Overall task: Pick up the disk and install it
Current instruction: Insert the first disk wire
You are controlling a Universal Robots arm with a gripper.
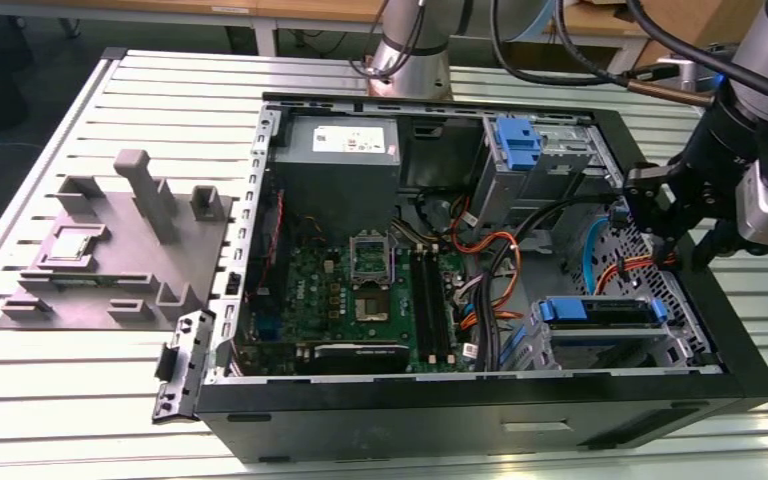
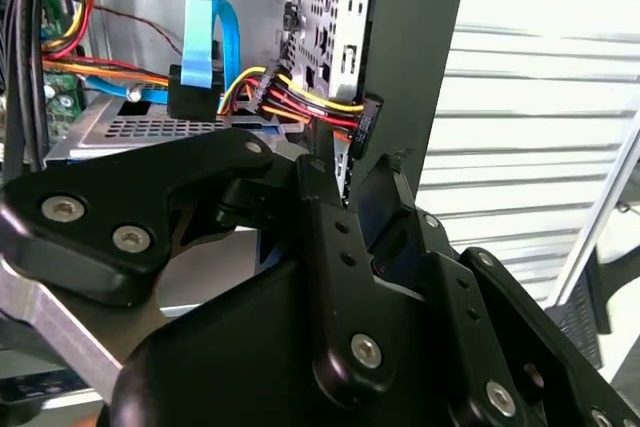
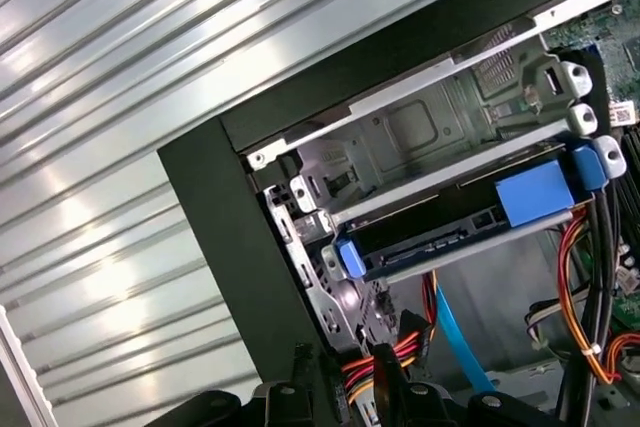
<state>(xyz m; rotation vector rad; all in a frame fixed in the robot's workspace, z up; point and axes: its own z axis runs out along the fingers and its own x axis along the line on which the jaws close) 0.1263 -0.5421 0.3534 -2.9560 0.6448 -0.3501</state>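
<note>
The disk (image 1: 598, 312), a flat drive in a blue carrier frame, lies in the drive cage at the near right corner of the open computer case (image 1: 491, 395). In the first wrist view the disk (image 3: 450, 232) sits level in its bay slot with the blue tabs facing out. My gripper (image 1: 664, 240) hangs above the case's right wall, just behind the cage. Its black fingertips (image 2: 320, 172) stand a narrow gap apart and clamp nothing. A bundle of red, yellow and black power wires (image 2: 300, 97) with a black plug runs just past the tips of the gripper (image 3: 343, 377).
A grey plastic stand (image 1: 117, 250) with upright posts sits on the slatted table (image 1: 77, 400) at the exterior view's left. A second blue bracket (image 1: 518, 145) is in the far drive bay. Orange and blue cables (image 1: 491, 270) cross beside the motherboard (image 1: 357, 290).
</note>
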